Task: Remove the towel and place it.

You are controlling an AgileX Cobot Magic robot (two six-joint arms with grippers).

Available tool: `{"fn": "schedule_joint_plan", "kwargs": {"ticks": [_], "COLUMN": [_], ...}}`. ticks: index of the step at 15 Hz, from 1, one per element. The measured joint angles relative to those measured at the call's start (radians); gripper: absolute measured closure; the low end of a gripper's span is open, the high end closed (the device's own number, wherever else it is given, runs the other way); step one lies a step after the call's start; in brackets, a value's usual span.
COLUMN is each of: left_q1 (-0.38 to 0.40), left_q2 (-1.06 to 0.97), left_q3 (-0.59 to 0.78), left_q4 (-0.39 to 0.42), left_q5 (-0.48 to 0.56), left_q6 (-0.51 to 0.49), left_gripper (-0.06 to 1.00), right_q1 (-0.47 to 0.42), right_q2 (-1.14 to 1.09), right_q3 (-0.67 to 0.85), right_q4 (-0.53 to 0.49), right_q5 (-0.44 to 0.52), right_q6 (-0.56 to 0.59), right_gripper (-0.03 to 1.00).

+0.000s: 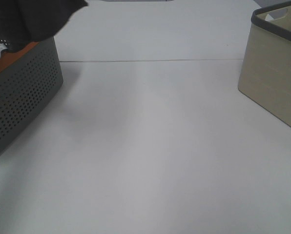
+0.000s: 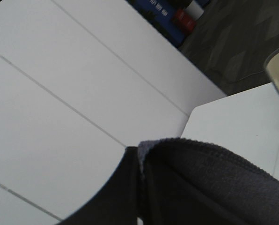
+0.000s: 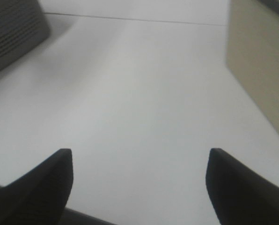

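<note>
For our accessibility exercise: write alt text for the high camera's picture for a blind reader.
A dark towel hangs into the top left corner, over a grey perforated basket with an orange rim. A beige basket stands at the right, with white table between them.

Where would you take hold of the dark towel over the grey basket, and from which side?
Grip the towel by the free lobe jutting past the grey basket, coming in from the middle of the table. That lobe hangs clear of the basket wall, so a pinch can close across soft cloth; the corner with the white tag sits against the orange rim.
</note>
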Motion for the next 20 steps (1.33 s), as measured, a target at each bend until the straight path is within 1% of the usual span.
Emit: {"fn": "schedule_joint_plan", "kwargs": {"ticks": [2,4,7,9,12,13,14,15,16,18,20], "left_q1": [-0.095,-0.17,-0.276,-0.322,-0.392,-0.416,-0.45,-0.462,-0.472,-0.485,-0.493], "left_q2": [0.052,0.095,0.143,0.156,0.177,0.185,0.198,0.204,0.212,0.225,0.229], "left_q3": [-0.011,-0.011,-0.011,-0.011,-0.011,-0.011,-0.011,-0.011,-0.011,-0.011,-0.011], "left_q4": [0.028,0.055,0.081,0.092,0.1,0.1,0.1,0.1,0.102,0.103,0.105], "left_q5": [0.002,-0.011,-0.046,-0.063,-0.095,-0.096,-0.101,-0.108,-0.115,-0.129,-0.14], "left_q6": [0.003,0.004,0.004,0.006,0.006,0.006,0.006,0.006,0.006,0.006,0.006], "left_gripper": [0.94,0.94,0.94,0.94,0.94,0.94,0.94,0.94,0.94,0.94,0.94], "right_q1": [0.0,0.0,0.0,0.0,0.0,0.0,0.0,0.0,0.0,0.0,0.002], "right_q2": [0.087,0.169,0.263,0.299,0.373,0.403,0.482,0.525,0.563,0.629,0.671], "right_q3": [0.0,-0.002,-0.002,-0.002,-0.002,-0.002,-0.002,-0.002,-0.002,-0.002,-0.002], "right_q4": [0.207,0.407,0.579,0.631,0.687,0.722,0.818,0.864,0.89,0.915,0.92], "right_q5": [0.0,-0.002,-0.006,-0.033,-0.126,-0.14,-0.134,-0.119,-0.095,-0.054,-0.045], "right_q6": [-0.179,-0.326,-0.492,-0.549,-0.73,-0.777,-0.864,-0.908,-0.954,-1.011,-1.023], "right_gripper": [0.27,0.27,0.27,0.27,0.27,0.27,0.27,0.27,0.27,0.3,0.33]}}
